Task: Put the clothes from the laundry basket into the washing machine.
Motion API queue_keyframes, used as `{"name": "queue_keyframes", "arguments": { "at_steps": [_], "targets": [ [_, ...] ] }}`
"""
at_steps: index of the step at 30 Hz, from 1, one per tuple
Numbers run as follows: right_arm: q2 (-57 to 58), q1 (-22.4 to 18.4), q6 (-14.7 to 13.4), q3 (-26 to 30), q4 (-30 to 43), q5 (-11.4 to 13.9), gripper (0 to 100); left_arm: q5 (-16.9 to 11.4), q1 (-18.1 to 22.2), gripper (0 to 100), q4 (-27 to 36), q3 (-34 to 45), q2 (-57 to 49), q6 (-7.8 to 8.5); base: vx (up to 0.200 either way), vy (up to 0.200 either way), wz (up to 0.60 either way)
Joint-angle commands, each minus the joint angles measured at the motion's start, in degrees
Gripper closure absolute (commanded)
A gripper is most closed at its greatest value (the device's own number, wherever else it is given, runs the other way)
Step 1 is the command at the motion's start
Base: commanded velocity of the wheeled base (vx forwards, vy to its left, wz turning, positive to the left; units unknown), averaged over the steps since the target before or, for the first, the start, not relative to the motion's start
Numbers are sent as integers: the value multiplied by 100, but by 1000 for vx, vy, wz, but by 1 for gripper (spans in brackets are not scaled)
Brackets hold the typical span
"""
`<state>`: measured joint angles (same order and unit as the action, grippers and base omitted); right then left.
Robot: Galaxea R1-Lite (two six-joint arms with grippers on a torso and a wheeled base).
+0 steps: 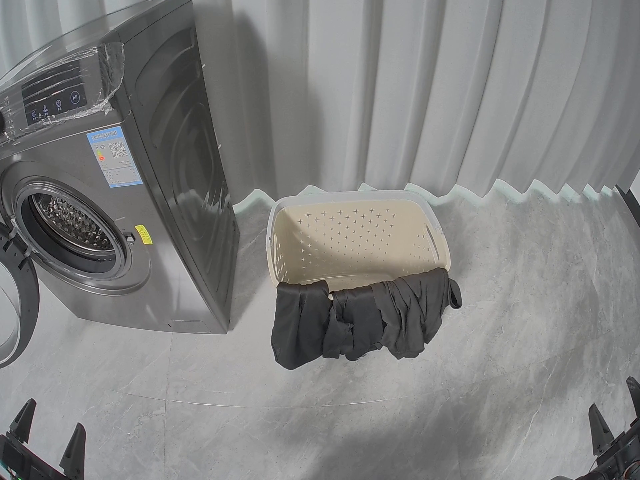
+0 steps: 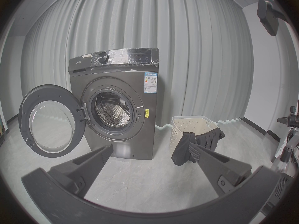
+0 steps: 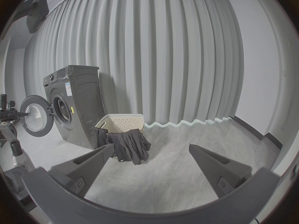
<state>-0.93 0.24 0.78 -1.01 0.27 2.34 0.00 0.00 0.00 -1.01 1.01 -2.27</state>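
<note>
Hanging over the near rim of the laundry basket [image 1: 353, 235], the dark clothes [image 1: 363, 318] stretch crosswise, ahead of both claws. The left claw [image 1: 52, 428] and right claw [image 1: 613, 405] sit low with jaws spread, holding nothing; the right looks perhaps slightly nearer. The washing machine [image 1: 133, 168] stands left of the basket, its door [image 1: 17, 301] wide open.

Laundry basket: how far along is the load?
Done: nothing yet; the washing machine door is open, and the drum shows no clothes. In hand: nothing. The left gripper and right gripper are open, apart from the laundry basket. Left: the dark clothes draped over its near rim.
</note>
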Motion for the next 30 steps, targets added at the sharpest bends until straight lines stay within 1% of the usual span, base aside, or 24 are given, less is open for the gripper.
{"name": "queue_keyframes", "arguments": {
  "at_steps": [1,7,19,30],
  "targets": [
    [93,2,1,92,0,3,0,0,0,0,0,92,-92,-2,0,-200,0],
    [93,2,1,92,0,3,0,0,0,0,0,92,-92,-2,0,-200,0],
    [93,2,1,92,0,3,0,0,0,0,0,92,-92,-2,0,0,0],
    [93,2,1,92,0,3,0,0,0,0,0,92,-92,-2,200,0,0]
  ]
}}
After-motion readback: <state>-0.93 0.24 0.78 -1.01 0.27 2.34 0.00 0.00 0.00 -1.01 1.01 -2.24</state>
